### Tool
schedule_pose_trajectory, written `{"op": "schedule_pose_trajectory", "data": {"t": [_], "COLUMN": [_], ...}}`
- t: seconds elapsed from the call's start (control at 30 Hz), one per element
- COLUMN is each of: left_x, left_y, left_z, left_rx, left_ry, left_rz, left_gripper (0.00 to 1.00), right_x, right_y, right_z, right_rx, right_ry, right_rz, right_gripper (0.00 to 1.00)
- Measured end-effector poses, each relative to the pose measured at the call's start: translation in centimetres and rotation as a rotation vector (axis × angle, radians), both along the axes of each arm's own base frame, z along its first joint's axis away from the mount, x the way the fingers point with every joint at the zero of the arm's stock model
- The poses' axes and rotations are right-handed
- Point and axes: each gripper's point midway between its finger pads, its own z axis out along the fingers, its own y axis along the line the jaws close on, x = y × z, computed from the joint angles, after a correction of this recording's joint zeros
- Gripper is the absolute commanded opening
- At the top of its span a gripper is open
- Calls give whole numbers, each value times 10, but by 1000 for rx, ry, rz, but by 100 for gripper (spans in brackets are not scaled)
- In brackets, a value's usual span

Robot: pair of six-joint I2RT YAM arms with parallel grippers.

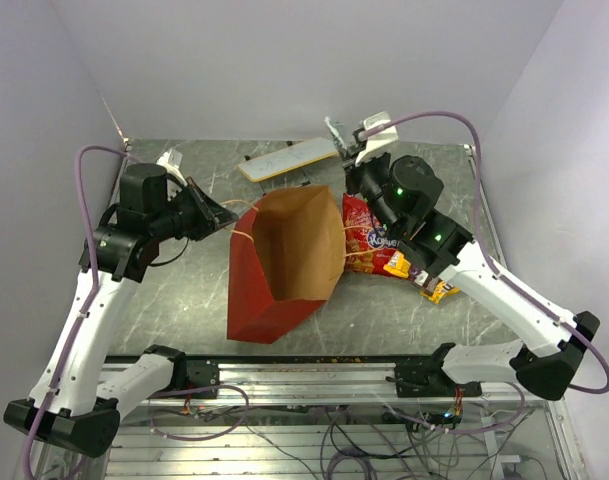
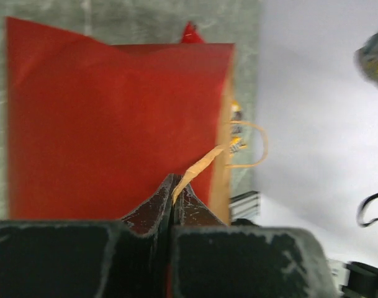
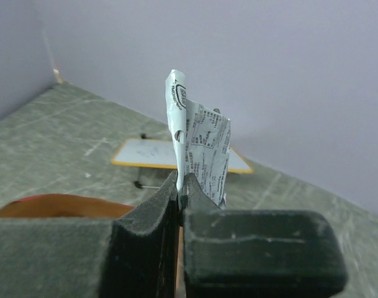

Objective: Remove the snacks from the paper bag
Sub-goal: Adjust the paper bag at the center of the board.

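- My left tool [image 2: 174,186] is pinching closed on the paper bag's [image 1: 269,305] string handle [image 2: 204,162].
- The paper bag is standing mid-bench [image 1: 174,290], mouth gaping, brown lining showing.
- My right tool [image 3: 179,186] is clamping a silver packet [image 3: 201,146], outside the bag.
- The red chip bag [image 1: 369,240] is lying on the bench against the paper bag's right side.
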Motion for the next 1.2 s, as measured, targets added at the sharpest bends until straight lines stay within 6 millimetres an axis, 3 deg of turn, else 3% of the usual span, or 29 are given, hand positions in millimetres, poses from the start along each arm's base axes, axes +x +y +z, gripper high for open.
{"op": "schedule_pose_trajectory", "data": {"t": [0.23,0.33,0.6,0.8,0.9,1.0,1.13,1.2], "left_x": [-16,-21,-39,-42,-43,-46,-54,-57], "left_y": [35,51,81,96,104,111,119,122], "left_z": [-40,-42,-39,-22,-9,1,4,9], "left_rx": [219,291,384,421,431,437,449,456], "left_ry": [92,105,99,65,33,3,-8,-20], "left_rz": [68,112,213,281,321,357,384,395], "left_gripper": [8,9,28,39,47,63,95,100], "right_x": [42,51,50,35,28,20,12,10], "right_y": [-64,-91,-145,-154,-159,-165,-170,-170], "right_z": [-35,-62,-148,-216,-244,-266,-284,-290], "right_rx": [-61,-87,-141,-222,-262,-289,-304,-306], "right_ry": [124,195,430,616,689,741,783,793], "right_rz": [-197,-275,-424,-466,-499,-530,-545,-544], "right_gripper": [0,0,0,0,0,0,0,0]}}
